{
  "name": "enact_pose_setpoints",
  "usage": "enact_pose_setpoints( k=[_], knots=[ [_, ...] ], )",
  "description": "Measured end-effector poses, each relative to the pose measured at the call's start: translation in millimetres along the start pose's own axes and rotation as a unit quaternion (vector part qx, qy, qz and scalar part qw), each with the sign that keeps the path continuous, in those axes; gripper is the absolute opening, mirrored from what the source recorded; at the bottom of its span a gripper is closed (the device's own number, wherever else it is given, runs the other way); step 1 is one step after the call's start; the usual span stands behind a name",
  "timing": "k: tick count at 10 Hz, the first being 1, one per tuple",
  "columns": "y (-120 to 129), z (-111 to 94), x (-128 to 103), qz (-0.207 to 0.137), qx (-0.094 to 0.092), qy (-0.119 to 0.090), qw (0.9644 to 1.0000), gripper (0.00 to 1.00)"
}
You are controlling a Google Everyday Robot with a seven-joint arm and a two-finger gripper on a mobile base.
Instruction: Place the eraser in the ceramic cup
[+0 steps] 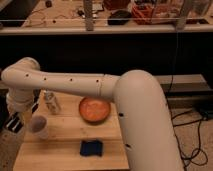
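Eraser (91, 148) is lying flat on the wooden table (62, 137), dark blue, near the front edge, so it's not sitting inside any of the containers. Ceramic cup (39, 126) is standing over on the left side of the table, well apart from the eraser, and I can't see into it from this angle. Clear glass jar (51, 102) is standing just behind the cup, and its contents are too hard to make out. Orange bowl (95, 109) is sitting mid-table behind the eraser, showing just its own orange inside. Gripper (13, 122) is hanging at the table's left edge, just beside the cup, under the big white arm (75, 85). Its grip is set slightly open.
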Motion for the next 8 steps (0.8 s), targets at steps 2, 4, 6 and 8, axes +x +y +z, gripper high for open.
enact_pose_setpoints(
  k=[2, 4, 6, 8],
  knots=[
    [0.0, -0.3, -0.2, 0.001, 0.000, -0.001, 1.0000, 0.13],
    [0.2, -0.1, -0.4, 0.002, -0.001, -0.001, 1.0000, 0.13],
    [-0.1, -0.6, -0.6, 0.003, -0.001, -0.002, 1.0000, 0.13],
    [0.3, -0.2, -0.5, 0.004, -0.001, -0.003, 1.0000, 0.13]
  ],
)
